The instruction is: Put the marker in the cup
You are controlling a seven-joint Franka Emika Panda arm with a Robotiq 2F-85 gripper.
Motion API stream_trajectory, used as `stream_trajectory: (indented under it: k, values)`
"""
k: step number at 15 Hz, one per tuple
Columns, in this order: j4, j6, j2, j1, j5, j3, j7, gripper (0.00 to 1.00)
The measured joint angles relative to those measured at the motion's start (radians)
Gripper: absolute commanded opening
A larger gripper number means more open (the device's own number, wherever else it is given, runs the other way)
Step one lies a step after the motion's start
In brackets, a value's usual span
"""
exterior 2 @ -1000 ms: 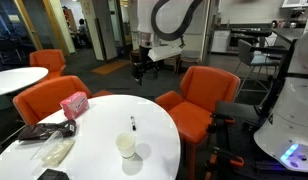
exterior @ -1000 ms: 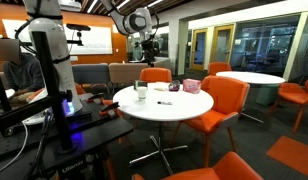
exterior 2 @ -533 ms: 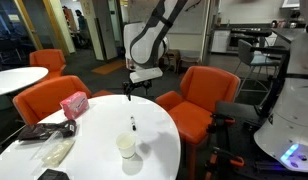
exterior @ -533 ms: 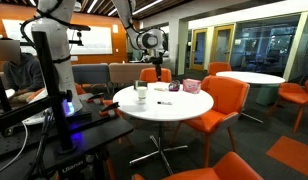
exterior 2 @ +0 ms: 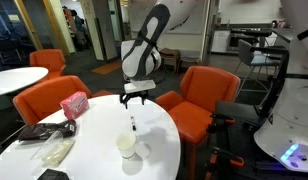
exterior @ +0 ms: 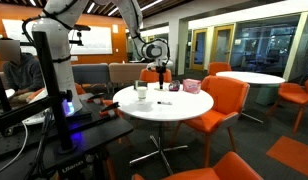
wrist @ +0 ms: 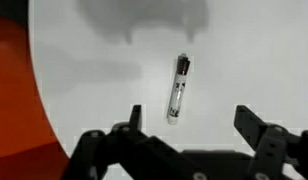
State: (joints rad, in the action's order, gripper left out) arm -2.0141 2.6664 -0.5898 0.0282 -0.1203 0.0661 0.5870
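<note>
The marker is a thin white pen with a black cap, lying flat on the round white table. It shows in both exterior views. The pale cup stands upright near the table's front edge, a little below the marker; it also shows in an exterior view. My gripper hangs above the table over the marker, jaws open and empty, the marker between and just beyond the fingertips. The gripper shows in both exterior views.
A pink box sits on the table's left part, also seen in an exterior view. Dark clutter and a plastic bag lie at the left front. Orange chairs ring the table.
The arm has swung in and come down from behind the table to hover low over the marker. The marker and the cup have not moved.
</note>
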Motion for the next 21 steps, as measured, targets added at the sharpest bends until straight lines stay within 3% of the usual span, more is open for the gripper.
stream_trajectory:
  k: [6, 14, 15, 16, 18, 21]
  values:
    - [0.106, 0.000, -0.141, 0.004, -0.028, 0.043, -0.015, 1.00]
    - [0.243, -0.001, -0.291, -0.008, -0.052, 0.046, -0.015, 1.00]
    - [0.260, -0.001, -0.309, -0.009, -0.059, 0.046, -0.015, 0.95]
    - [0.276, -0.001, -0.327, -0.009, -0.063, 0.046, -0.014, 0.72]
    - [0.308, -0.001, -0.356, -0.010, -0.070, 0.046, -0.014, 0.68]
    - [0.347, -0.004, -0.383, -0.011, -0.071, 0.047, -0.014, 0.44]
